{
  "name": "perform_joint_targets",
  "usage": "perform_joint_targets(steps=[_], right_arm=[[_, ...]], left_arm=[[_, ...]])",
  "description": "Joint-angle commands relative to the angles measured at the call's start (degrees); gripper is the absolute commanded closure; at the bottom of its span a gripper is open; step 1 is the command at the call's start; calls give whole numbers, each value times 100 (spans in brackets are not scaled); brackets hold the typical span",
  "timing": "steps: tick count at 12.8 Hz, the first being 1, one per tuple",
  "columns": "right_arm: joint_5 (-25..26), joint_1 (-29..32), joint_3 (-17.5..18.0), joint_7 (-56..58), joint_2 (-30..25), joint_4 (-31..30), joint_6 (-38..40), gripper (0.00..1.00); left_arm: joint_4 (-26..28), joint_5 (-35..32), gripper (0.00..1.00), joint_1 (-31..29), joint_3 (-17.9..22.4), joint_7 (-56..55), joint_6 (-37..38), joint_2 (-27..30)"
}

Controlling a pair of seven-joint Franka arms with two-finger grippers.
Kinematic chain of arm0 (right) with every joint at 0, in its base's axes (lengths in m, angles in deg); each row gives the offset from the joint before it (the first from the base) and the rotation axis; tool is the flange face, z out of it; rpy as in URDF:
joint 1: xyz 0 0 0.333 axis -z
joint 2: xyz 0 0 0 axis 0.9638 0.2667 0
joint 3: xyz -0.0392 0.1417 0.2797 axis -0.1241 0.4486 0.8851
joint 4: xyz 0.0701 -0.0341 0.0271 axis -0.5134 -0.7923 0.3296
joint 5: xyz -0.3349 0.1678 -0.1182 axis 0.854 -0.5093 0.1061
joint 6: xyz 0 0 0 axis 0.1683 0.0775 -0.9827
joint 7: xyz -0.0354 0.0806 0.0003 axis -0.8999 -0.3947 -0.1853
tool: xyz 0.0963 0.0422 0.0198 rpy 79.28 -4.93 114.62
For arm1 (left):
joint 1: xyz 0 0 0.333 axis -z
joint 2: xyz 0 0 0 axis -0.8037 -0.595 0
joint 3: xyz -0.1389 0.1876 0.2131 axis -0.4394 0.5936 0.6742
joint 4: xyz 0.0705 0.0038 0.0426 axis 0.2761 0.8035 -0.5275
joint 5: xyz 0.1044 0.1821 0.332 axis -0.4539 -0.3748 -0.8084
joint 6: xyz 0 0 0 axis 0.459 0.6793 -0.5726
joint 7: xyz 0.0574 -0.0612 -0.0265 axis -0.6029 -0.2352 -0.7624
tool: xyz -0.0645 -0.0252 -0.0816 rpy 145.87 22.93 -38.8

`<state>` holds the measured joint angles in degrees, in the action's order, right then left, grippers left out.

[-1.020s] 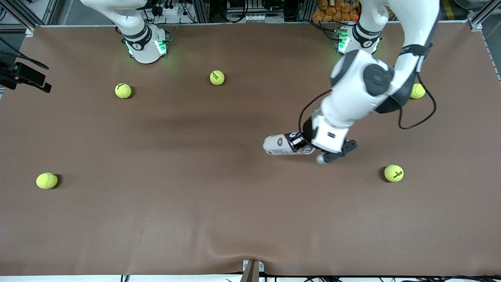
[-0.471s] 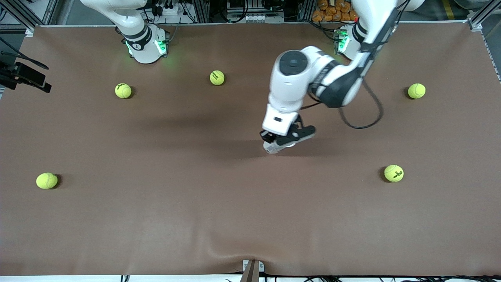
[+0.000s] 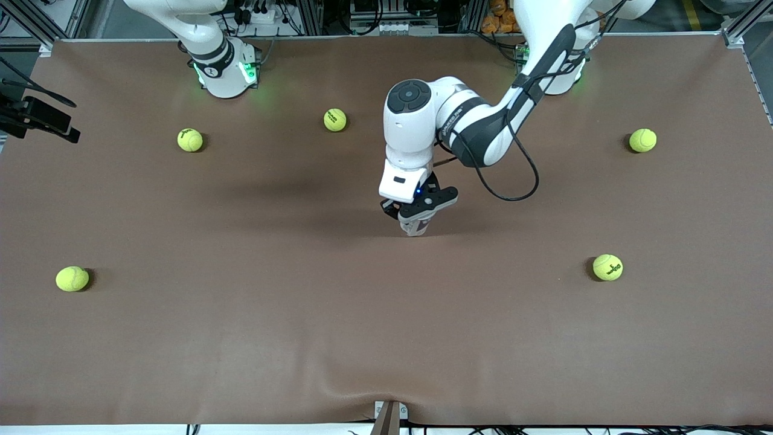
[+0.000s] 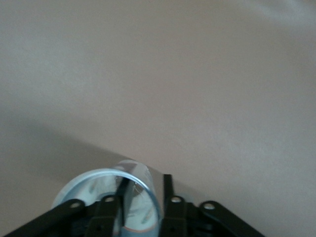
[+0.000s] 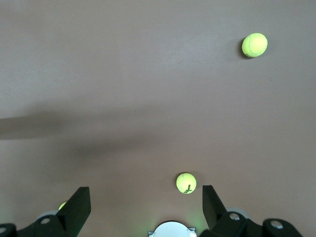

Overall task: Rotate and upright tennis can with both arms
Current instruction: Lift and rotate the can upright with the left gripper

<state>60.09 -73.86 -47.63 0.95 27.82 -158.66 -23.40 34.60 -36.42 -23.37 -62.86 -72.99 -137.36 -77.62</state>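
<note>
The tennis can [image 3: 415, 228] stands about upright near the table's middle, mostly hidden under my left gripper [image 3: 416, 212]. In the left wrist view I look down at its silvery rim and open mouth [image 4: 94, 174]. My left gripper [image 4: 145, 181] is opening around the can's wall at the rim, with one finger inside the can and one outside. I cannot tell whether the can's base touches the table. My right gripper [image 5: 145, 193] shows at the left edge of the front view. In the right wrist view it hangs high over the table near its own base, open and empty.
Several yellow-green tennis balls lie about the brown table: one [image 3: 335, 119] and another [image 3: 190, 139] near the right arm's base [image 3: 226, 72], one [image 3: 72, 278] and one [image 3: 607, 267] nearer the front camera, one [image 3: 642, 140] near the left arm's base.
My left arm swung toward the table's middle and turned its wrist. The can went from lying on its side to standing on end under the gripper.
</note>
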Motion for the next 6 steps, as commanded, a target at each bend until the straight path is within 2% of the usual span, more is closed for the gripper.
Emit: perform_joint_targets(steps=[1,4,6], right_arm=[[-34,64,62,-25,-96,-100,-43,0],[-34,47,71,-43,-96,-100,-34,0],[-25,12,71,-52,-105,-100,-34,0]], left_arm=[[-287,-62,0,38,14,-48,343,48],[-639,-1,0,3,-30,40,1081,197],[-640,341,0,-68,-30,119,1232,487]])
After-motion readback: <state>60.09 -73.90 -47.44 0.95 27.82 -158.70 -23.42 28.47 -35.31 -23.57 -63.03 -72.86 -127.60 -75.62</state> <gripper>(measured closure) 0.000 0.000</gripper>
